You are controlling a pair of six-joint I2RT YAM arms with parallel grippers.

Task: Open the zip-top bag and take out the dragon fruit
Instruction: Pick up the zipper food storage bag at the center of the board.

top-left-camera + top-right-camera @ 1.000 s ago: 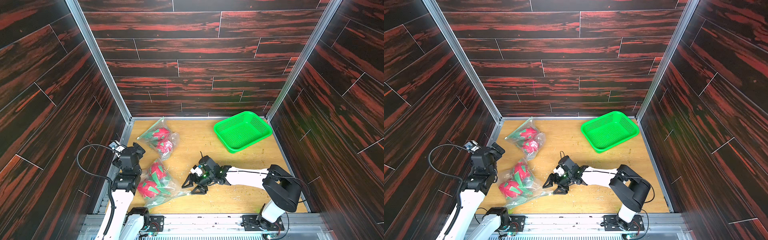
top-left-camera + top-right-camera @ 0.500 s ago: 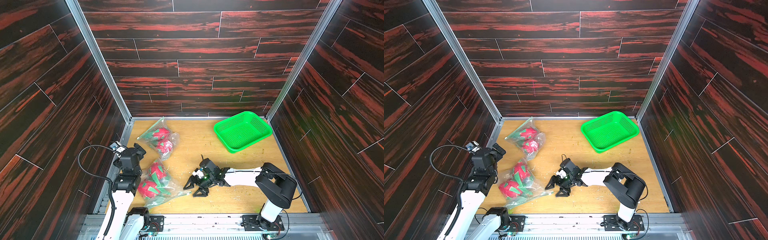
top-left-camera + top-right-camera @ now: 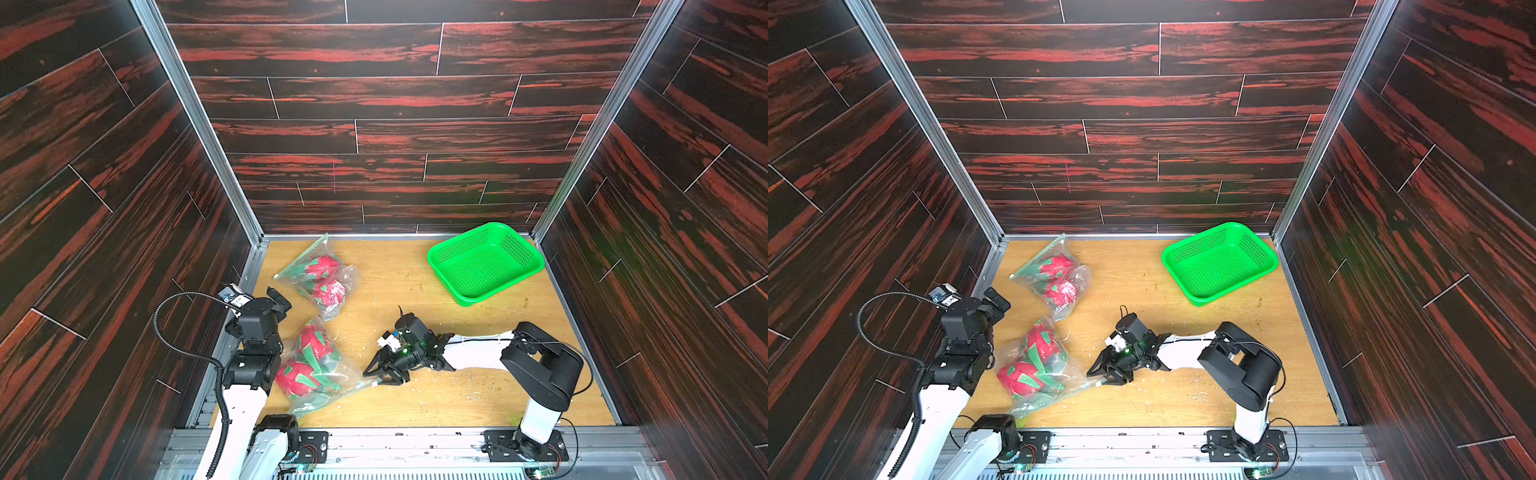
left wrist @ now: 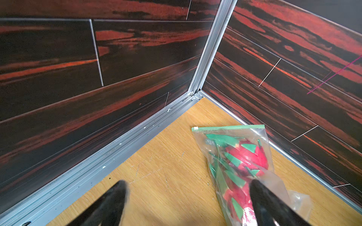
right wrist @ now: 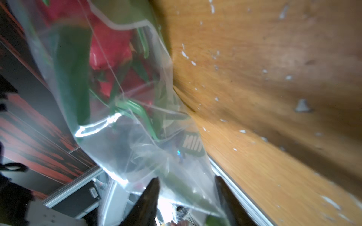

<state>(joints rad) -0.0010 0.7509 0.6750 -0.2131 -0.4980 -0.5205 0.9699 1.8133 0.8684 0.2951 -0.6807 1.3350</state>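
Note:
Two clear zip-top bags lie at the left of the wooden floor, each holding two red-pink dragon fruit with green scales. The near bag [image 3: 347, 374] holds fruit [image 3: 313, 340] and fruit [image 3: 295, 378]. The far bag [image 3: 305, 268] also shows in the left wrist view [image 4: 235, 156], with its green zip strip [image 4: 229, 128] shut. My right gripper [image 3: 374, 378] [image 5: 186, 180] lies low at the near bag's right-hand corner. Its jaws are partly closed, with a gap, and the bag's green-edged film runs between them. My left gripper [image 3: 280, 300] [image 4: 188, 184] hangs open beside the far bag, holding nothing.
A green perforated basket [image 3: 505, 284] stands at the back right corner. Dark wood-pattern walls with aluminium rails close in the floor on three sides. Small white scuffs and crumbs dot the wood.
My right gripper has slid closer to the near bag's corner, and its jaws have narrowed around the bag's edge. The left arm has barely moved.

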